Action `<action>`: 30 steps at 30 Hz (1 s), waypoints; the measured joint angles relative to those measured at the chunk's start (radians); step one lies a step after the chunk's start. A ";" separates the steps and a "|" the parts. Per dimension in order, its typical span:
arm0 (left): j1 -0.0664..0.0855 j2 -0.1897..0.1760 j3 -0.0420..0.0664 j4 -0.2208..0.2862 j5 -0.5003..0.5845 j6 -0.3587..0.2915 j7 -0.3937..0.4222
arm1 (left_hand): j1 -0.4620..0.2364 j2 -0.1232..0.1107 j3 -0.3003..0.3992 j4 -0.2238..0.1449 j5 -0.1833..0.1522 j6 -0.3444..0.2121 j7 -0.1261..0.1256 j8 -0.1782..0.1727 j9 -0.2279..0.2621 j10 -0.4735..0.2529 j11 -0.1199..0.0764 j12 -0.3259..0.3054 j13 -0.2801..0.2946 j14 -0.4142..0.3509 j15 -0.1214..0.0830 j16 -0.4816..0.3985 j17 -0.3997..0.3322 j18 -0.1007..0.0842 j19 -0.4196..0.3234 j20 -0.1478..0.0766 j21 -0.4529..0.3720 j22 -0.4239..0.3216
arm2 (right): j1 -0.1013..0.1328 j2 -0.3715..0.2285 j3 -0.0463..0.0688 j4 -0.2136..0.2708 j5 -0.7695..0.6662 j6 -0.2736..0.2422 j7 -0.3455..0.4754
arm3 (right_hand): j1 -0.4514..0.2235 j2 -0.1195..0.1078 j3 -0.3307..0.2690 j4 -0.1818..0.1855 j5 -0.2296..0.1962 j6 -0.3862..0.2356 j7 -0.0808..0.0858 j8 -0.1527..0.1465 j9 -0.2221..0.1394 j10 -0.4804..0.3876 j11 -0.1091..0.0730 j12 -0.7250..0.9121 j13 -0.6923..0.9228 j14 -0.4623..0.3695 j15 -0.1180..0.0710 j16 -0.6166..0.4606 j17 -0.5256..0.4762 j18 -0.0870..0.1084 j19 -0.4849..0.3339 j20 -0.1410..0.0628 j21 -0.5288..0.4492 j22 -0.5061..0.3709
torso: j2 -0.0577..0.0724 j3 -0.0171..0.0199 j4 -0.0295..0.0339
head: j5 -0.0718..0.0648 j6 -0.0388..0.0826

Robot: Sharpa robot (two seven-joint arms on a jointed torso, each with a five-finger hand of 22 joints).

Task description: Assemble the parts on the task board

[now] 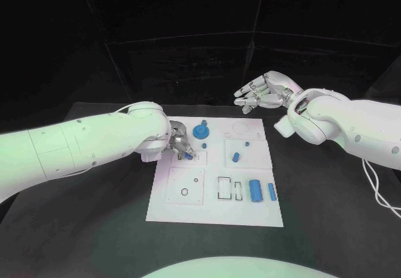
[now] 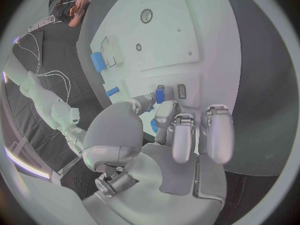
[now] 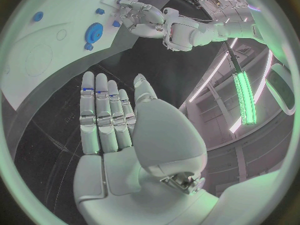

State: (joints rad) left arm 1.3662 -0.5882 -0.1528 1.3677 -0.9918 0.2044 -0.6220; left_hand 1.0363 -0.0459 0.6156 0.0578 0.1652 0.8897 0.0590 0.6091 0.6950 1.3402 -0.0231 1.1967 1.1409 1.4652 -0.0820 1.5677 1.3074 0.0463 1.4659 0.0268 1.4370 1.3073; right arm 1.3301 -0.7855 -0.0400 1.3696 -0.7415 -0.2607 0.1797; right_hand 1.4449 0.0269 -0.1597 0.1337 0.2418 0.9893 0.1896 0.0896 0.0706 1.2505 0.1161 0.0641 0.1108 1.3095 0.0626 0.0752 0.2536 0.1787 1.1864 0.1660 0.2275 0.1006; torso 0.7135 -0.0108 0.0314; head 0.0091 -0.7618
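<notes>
Pinching what looks like a small blue peg (image 1: 187, 154), your left hand (image 1: 178, 145) is above the white board (image 1: 215, 205); your right hand (image 1: 264, 91) hovers empty, fingers straight

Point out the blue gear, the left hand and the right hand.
blue gear (image 1: 200, 131), head view, centre of its disc.
left hand (image 1: 179, 145), head view, middle of the hand at the board's edge.
right hand (image 1: 263, 90), head view, middle of the raised hand.

The left arm (image 1: 83, 147) reaches in low, its hand (image 1: 179, 146) turned down with fingertips (image 2: 160, 94) pinching a small blue piece. The right arm (image 1: 351, 127) is raised, its hand (image 1: 266, 91) empty, fingers (image 3: 103, 110) straight and side by side.
</notes>
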 measured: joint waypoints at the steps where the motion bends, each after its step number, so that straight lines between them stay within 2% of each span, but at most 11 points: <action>1: 0.000 0.000 0.000 0.000 0.000 0.002 0.000 | 0.000 0.000 0.000 0.000 0.000 0.000 0.000 0.000 0.000 0.000 0.000 0.000 0.000 0.000 0.000 0.000 0.000 0.000 0.000 0.000 0.000 0.000 | 0.000 0.000 0.000 0.000 0.000 0.000 0.000 | 0.000 0.000 0.000 0.000 0.000 0.000 0.000 0.000 0.000 0.000 0.000 0.000 0.000 0.000 0.000 0.000 0.000 0.000 0.000 0.000 0.000 0.000 | 0.000 0.0000 0.0001 | 0.000 -0.001; 18: -0.001 0.003 -0.004 -0.002 -0.001 0.009 0.003 | 0.000 0.000 -0.003 -0.003 -0.003 0.004 -0.003 -0.001 0.003 0.000 0.000 0.000 0.000 0.000 0.000 0.000 0.000 0.000 0.000 0.000 0.000 0.000 | 0.000 0.001 0.000 0.000 0.000 0.001 0.000 | 0.000 0.000 0.000 0.000 0.000 0.000 0.000 0.000 0.000 0.000 0.000 0.000 0.000 0.000 0.000 0.000 0.000 0.000 0.000 0.000 0.000 0.000 | 0.000 0.0000 0.0001 | -0.001 -0.002; 23: -0.001 0.004 -0.004 -0.004 -0.001 0.009 0.003 | -0.026 0.015 -0.017 -0.017 -0.009 0.005 -0.003 0.004 0.003 0.000 0.000 0.000 0.000 0.000 0.000 0.000 0.000 0.000 0.000 0.000 0.000 0.000 | 0.000 0.000 0.000 0.001 0.000 0.001 0.000 | 0.000 0.000 0.000 0.000 0.000 0.000 0.000 0.000 0.000 0.000 0.000 0.000 -0.001 0.000 0.000 0.000 0.000 0.000 0.000 0.000 -0.004 -0.001 | 0.000 0.0000 0.0007 | -0.001 -0.002; 25: -0.001 0.004 -0.005 -0.005 0.000 0.009 0.003 | -0.052 0.013 -0.002 -0.045 -0.010 0.010 -0.009 0.004 0.003 0.000 0.000 0.000 0.000 0.000 0.000 0.000 0.000 0.000 0.000 0.000 0.000 0.000 | 0.000 0.000 0.000 0.002 0.000 0.001 0.000 | 0.000 0.000 0.000 0.000 0.000 0.000 0.000 0.000 0.000 0.000 0.000 0.000 -0.001 0.000 0.000 0.000 0.000 0.000 0.000 0.000 -0.004 -0.001 | 0.000 0.0000 0.0008 | -0.001 -0.002; 27: -0.001 0.005 -0.005 -0.007 0.000 0.009 0.003 | -0.074 0.012 -0.022 -0.046 -0.010 0.015 -0.012 0.007 0.001 0.000 0.000 0.000 0.000 0.000 0.000 0.000 0.000 0.000 0.000 0.000 0.000 0.000 | 0.000 0.000 0.000 0.002 0.000 0.001 0.000 | 0.000 0.000 0.000 0.000 0.000 0.000 0.000 0.000 0.000 0.000 0.000 0.000 -0.001 0.000 0.000 0.000 0.000 0.000 0.000 0.000 -0.004 -0.001 | 0.000 0.0000 0.0009 | -0.001 -0.002; 30: -0.003 0.005 -0.006 -0.010 0.001 0.009 0.001 | -0.097 0.007 -0.096 -0.017 -0.010 0.022 -0.018 0.007 -0.004 0.000 0.000 0.000 0.000 0.000 0.000 0.000 0.000 0.000 0.000 0.000 0.000 0.000 | 0.000 0.000 0.000 0.003 0.000 0.001 0.000 | 0.000 0.000 0.000 0.000 0.000 0.000 0.000 0.000 0.000 0.000 0.000 0.000 -0.001 0.000 0.000 0.000 0.000 0.000 0.000 0.000 -0.004 -0.001 | 0.000 0.0000 0.0009 | -0.001 -0.002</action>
State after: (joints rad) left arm 1.3636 -0.5830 -0.1589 1.3576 -0.9909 0.2137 -0.6211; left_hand 0.9395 -0.0390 0.5201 0.0403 0.1548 0.9118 0.0405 0.6159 0.6913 1.3402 -0.0232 1.1967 1.1407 1.4652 -0.0820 1.5677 1.3074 0.0463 1.4659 0.0268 1.4370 1.3073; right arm 1.3301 -0.7851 -0.0401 1.3723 -0.7414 -0.2602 0.1802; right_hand 1.4449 0.0269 -0.1596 0.1337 0.2418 0.9893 0.1896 0.0893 0.0706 1.2505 0.1161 0.0641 0.1102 1.3095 0.0626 0.0752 0.2536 0.1786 1.1864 0.1660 0.2235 0.0998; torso 0.7133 -0.0108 0.0323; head 0.0082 -0.7634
